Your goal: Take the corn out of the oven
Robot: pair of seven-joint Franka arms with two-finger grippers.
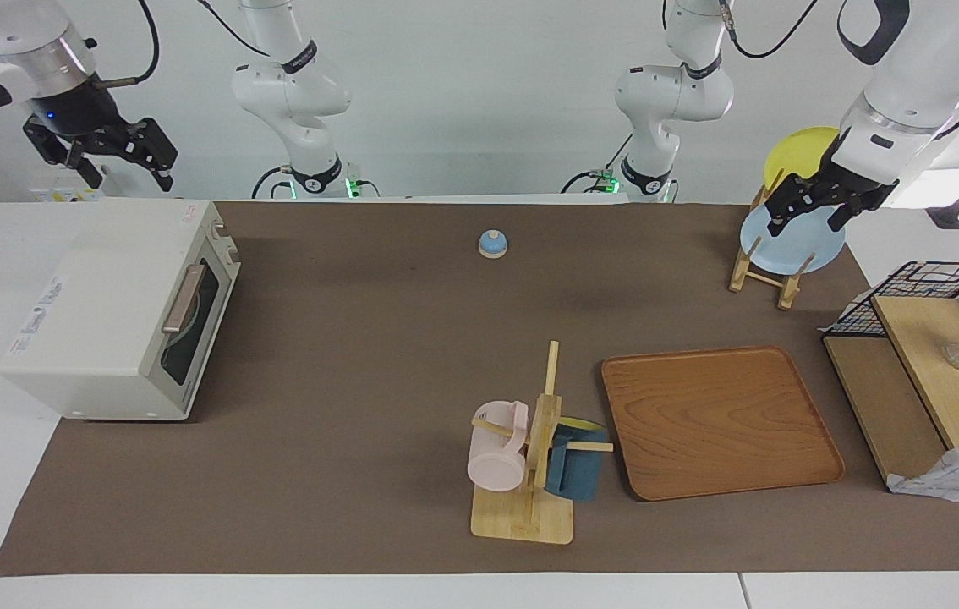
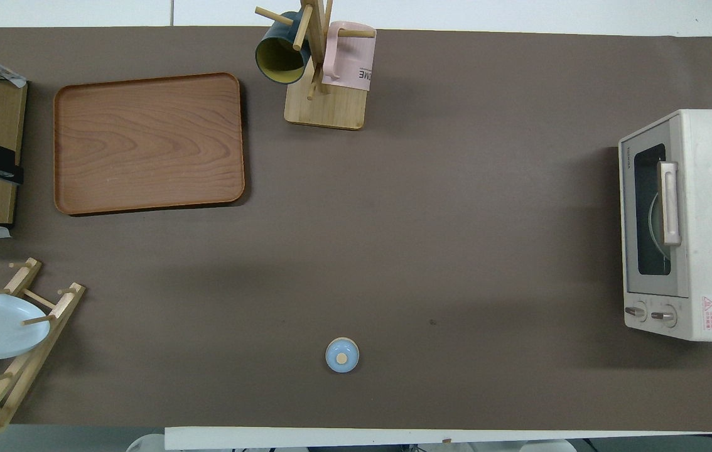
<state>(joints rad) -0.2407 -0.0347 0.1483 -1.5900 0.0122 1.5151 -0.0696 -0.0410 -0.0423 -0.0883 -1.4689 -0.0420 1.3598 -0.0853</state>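
At the right arm's end of the table, mid-height in the facing view: oven (image 1: 107, 304), door shut, tan handle across the dark glass. Behind the glass only a pale round curve; corn not made out, so cannot tell where inside it lies.

Lower middle of the frame: wooden tray (image 1: 716, 419), bare wood showing. Just beside it, mug stand (image 1: 530, 474) carrying pink mug (image 1: 498, 461) and blue mug (image 1: 577, 469), both hung on pegs, mouths sideways. Upper part of the frame at the left arm's end: plate rack (image 1: 763, 275) holding pale blue plate (image 1: 792, 245) and yellow plate (image 1: 797, 152), both on edge. At the frame edge below it: wire basket (image 1: 928, 283).

Upper corner above the oven: right gripper (image 1: 128, 173), raised, fingers spread apart, grasping nothing. Over the plate rack: left gripper (image 1: 805, 224), raised, fingers likewise parted, nothing between them; whether touching the blue plate, cannot tell.

Upper middle, alone on the brown mat: small blue knobbed lid (image 1: 492, 244).

Count: one oven, one tray, one stand, two mugs, one rack, two plates, one basket, one lid, two grippers.
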